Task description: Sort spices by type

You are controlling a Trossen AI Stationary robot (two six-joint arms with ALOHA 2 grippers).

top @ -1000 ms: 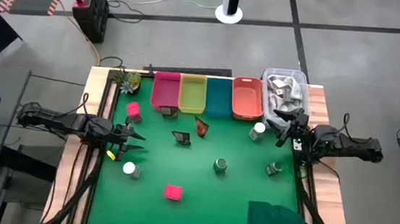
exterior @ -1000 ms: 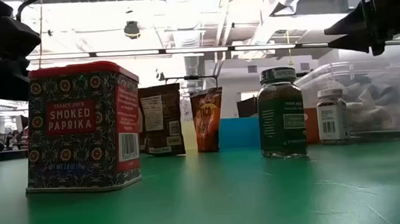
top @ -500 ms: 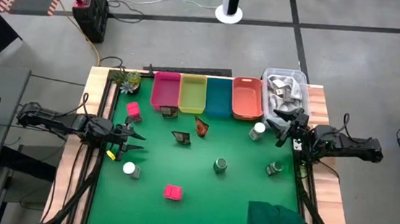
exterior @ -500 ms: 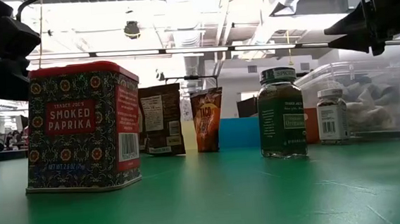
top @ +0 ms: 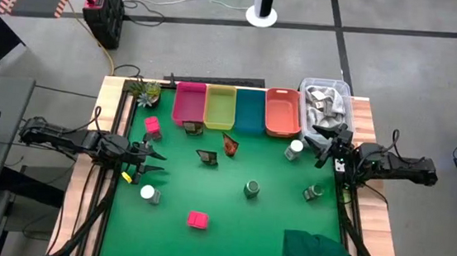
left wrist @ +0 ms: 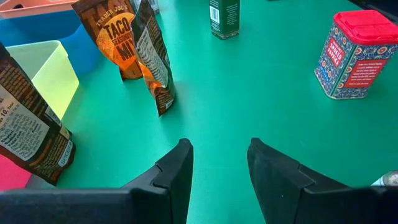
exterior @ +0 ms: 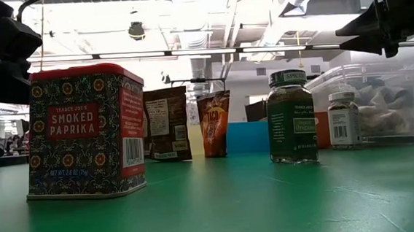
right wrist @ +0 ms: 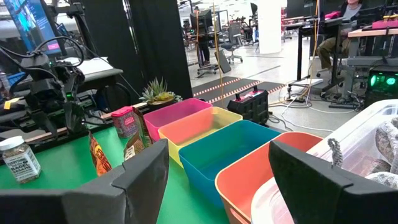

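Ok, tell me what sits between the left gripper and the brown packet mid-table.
Nothing: in the high view, only bare green mat separates the left gripper from the brown packet.

My matt green table mat (top: 229, 219), glossy printed paprika tin (exterior: 84, 132), and smooth plastic bins (right wrist: 214, 140) at twelve o'clock.

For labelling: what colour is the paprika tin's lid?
Red, clearest in the left wrist view on the paprika tin.

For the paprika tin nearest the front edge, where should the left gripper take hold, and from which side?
Probably from above, across the flat side walls just below the lid. The smoked paprika tin stands upright, square-sided, with open mat all around it, so straight walls suit parallel fingers. The left gripper is open; the right gripper waits, open, near the bins.
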